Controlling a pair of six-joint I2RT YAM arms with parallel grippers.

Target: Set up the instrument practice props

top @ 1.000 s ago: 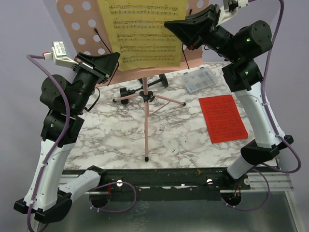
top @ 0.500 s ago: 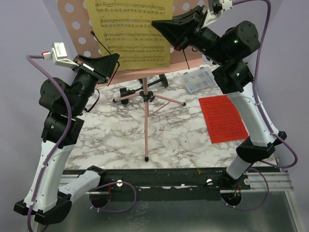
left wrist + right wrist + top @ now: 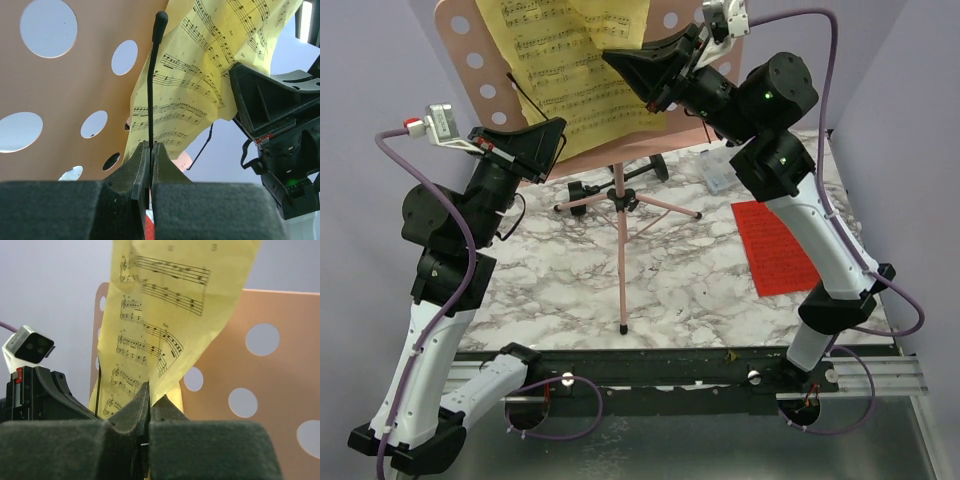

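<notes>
Mid-setup: left gripper (image 3: 150,150) clamped on black retainer wire (image 3: 152,90) of pink music stand (image 3: 470,60); right gripper (image 3: 148,390) pinches buckled yellow sheet-music page (image 3: 150,330) before stand's desk. Risks: hard tug tips thin-legged stand; snagged page creases, tears.

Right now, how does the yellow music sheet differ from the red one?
The yellow sheet is up against the pink stand, pinched by the right gripper; the red sheet lies on the marble table, untouched. The yellow sheet hangs crooked and buckled; the red sheet is flat. The yellow sheet's black notes read clearly; the red sheet's print is too faint to read. Both are rectangular coloured pages.
</notes>
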